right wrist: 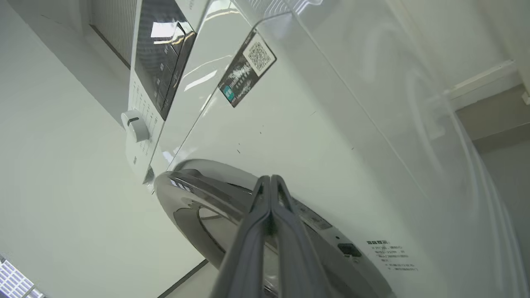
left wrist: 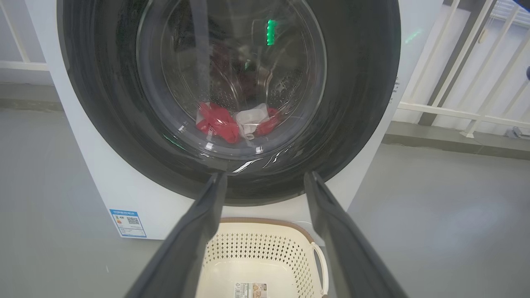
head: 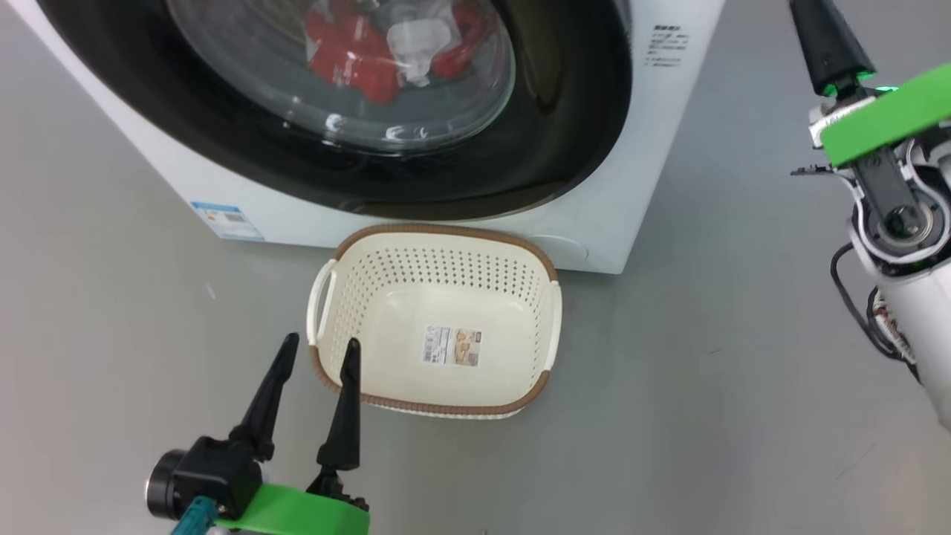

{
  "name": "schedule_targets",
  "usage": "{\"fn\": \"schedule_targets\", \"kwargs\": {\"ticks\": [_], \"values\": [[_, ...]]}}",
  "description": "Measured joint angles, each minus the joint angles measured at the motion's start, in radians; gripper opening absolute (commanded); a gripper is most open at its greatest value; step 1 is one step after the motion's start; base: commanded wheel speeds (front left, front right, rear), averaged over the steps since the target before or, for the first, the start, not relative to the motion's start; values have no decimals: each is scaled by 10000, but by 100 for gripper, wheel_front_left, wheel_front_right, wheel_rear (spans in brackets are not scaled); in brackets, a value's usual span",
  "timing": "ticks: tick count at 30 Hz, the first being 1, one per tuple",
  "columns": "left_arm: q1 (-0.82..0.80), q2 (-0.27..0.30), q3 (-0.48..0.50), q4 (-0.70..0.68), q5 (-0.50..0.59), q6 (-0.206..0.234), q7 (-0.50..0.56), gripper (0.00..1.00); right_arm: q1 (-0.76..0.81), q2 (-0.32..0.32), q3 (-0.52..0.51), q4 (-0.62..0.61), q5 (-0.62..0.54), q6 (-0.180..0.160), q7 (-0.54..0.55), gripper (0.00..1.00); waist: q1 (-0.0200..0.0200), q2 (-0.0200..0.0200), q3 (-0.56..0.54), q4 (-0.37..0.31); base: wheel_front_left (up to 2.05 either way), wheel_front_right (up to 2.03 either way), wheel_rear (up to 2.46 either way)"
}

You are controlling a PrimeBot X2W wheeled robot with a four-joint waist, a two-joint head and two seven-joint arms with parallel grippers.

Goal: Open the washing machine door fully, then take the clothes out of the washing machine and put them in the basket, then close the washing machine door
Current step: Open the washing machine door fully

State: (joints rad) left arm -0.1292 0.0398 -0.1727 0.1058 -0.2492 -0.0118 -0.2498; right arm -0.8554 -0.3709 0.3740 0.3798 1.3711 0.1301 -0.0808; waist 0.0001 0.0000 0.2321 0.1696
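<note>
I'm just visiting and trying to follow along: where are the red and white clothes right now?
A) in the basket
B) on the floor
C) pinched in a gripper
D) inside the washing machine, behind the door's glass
D: the clothes show through the glass of the washing machine door, and the basket in front has no cloth in it.

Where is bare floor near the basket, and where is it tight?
Free: grey floor right of the basket, toward the right arm; floor left of it, in front of the blue sticker. Tight: between basket and washing machine, and its near-left corner, by the left gripper.
</note>
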Motion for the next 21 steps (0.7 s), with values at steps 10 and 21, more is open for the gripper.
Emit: {"fn": "schedule_targets", "kwargs": {"ticks": [10, 21], "values": [[-208, -2, -249, -33, -82, 38, 0, 100, -701, -328, 247, 506, 2686, 0, 3553, 0, 0, 0, 429, 339, 0, 0, 0], [-389, -4, -531, -81, -169, 42, 0, 100, -1598, -142, -299, 1703, 3371, 0, 5735, 0, 0, 0, 923, 675, 0, 0, 0]]}}
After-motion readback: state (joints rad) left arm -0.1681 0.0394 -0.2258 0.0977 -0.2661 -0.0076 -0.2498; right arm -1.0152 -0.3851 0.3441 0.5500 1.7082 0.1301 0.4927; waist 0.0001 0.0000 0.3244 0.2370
